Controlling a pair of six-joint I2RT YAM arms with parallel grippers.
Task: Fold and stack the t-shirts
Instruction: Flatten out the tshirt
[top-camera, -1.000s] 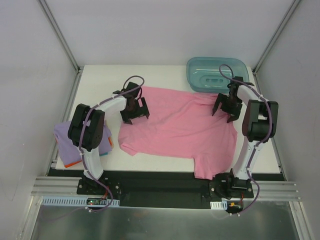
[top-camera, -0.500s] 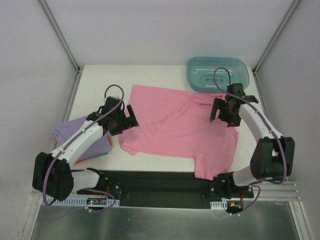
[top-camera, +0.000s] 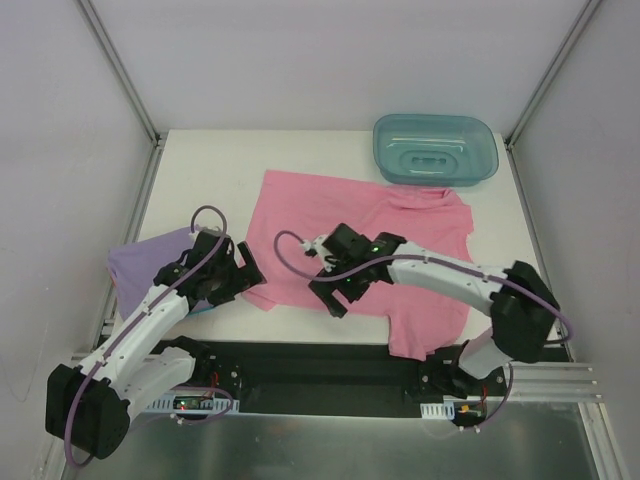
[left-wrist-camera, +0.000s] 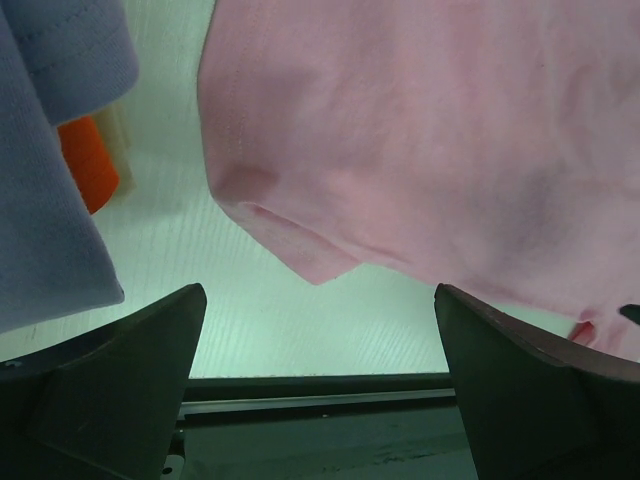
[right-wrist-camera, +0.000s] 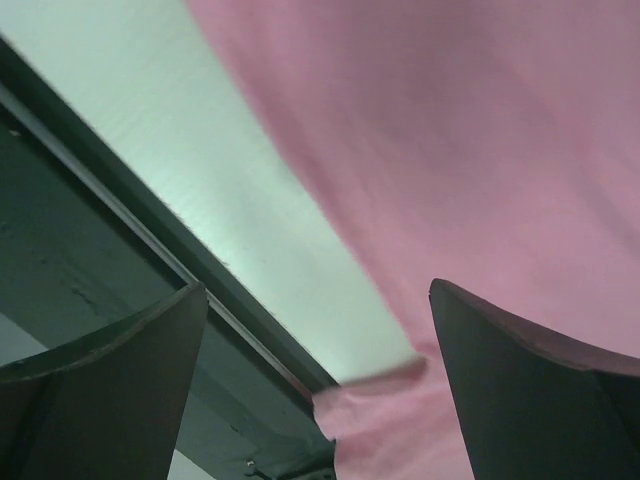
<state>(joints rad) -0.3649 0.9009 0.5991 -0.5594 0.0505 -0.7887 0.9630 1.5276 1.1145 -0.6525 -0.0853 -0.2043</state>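
The soft, smooth pink cotton t-shirt (top-camera: 370, 245) lies spread flat on the white table (top-camera: 200, 170). Both pincers, left (top-camera: 243, 277) and right (top-camera: 335, 292), hover open-jawed over its near hem, gripping nothing.

Two arms: white link shells, black joint housings, purple cables looping along each. Left gripper (top-camera: 236, 276) and right gripper (top-camera: 343, 287) black, broad dark wedge fingers (left-wrist-camera: 120, 390).

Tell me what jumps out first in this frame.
A big pink t-shirt lies spread across the middle of the white table. Both arms reach to its near edge, the left gripper open over a sleeve corner, the right gripper open too. A teal tub sits far right.
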